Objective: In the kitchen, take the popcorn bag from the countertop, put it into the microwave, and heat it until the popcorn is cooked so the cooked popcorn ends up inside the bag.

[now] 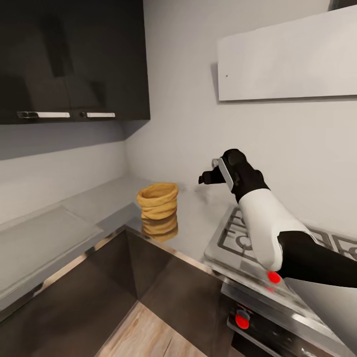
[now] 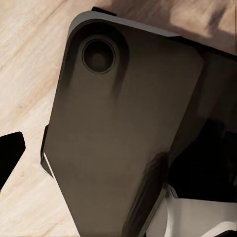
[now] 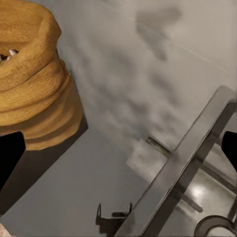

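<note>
The mustard-tan popcorn bag [image 1: 157,201] stands upright in the corner of the grey countertop [image 1: 198,218], its rolled rim open at the top. My right gripper [image 1: 204,178] hovers above the countertop to the right of the bag, apart from it and pointing toward it. In the right wrist view the bag [image 3: 29,74] is close by, and a few whitish popcorn kernels [image 3: 10,52] peek over its rim. The right gripper [image 3: 118,153] is open and holds nothing. My left gripper [image 2: 118,153] hangs low beside the robot's dark body panel [image 2: 123,123], with one fingertip [image 2: 10,155] showing. The microwave is out of view.
A steel hob with grates [image 1: 238,238] lies right of the bag, under my right arm, with red knobs [image 1: 242,321] on its front. Dark wall cabinets [image 1: 74,59] hang at the upper left and a white slanted hood [image 1: 287,59] at the upper right. Pale wood floor [image 1: 144,332] lies below.
</note>
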Tool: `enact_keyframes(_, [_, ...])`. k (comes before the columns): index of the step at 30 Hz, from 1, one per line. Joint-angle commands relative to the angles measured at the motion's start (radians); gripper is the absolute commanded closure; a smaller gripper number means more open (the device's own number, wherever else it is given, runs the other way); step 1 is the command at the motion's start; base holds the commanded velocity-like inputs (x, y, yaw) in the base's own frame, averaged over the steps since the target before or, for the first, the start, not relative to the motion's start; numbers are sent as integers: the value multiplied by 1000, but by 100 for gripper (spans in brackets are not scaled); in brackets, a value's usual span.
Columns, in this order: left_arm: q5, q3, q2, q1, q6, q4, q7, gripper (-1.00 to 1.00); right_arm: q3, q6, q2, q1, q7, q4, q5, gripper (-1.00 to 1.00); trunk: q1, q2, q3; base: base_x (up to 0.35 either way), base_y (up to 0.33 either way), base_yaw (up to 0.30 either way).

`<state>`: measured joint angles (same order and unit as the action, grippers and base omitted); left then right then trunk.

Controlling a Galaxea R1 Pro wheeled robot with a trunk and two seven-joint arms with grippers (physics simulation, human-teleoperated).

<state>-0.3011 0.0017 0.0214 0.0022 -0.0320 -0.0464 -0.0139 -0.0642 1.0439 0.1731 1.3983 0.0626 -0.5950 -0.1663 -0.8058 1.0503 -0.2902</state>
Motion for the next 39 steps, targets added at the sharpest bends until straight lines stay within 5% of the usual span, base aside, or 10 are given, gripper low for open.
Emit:
enact_keyframes(1, [-6,0,0,0,-2,-1,-1,-100,-7,3,1,1,6,-1,-11,-100,-1,1,-1,312,0,0])
enact_keyframes(26, [-6,0,0,0,-1,-1,-1,-100,-5,3,1,1,7,-18,-7,-100,-1,1,-1,156,0,1])
enact_keyframes(39, [-6,0,0,0,-1,-1,-1,-100,-3,3,1,1,5,-18,-15,-100,-1,1,-1,0,0,249])
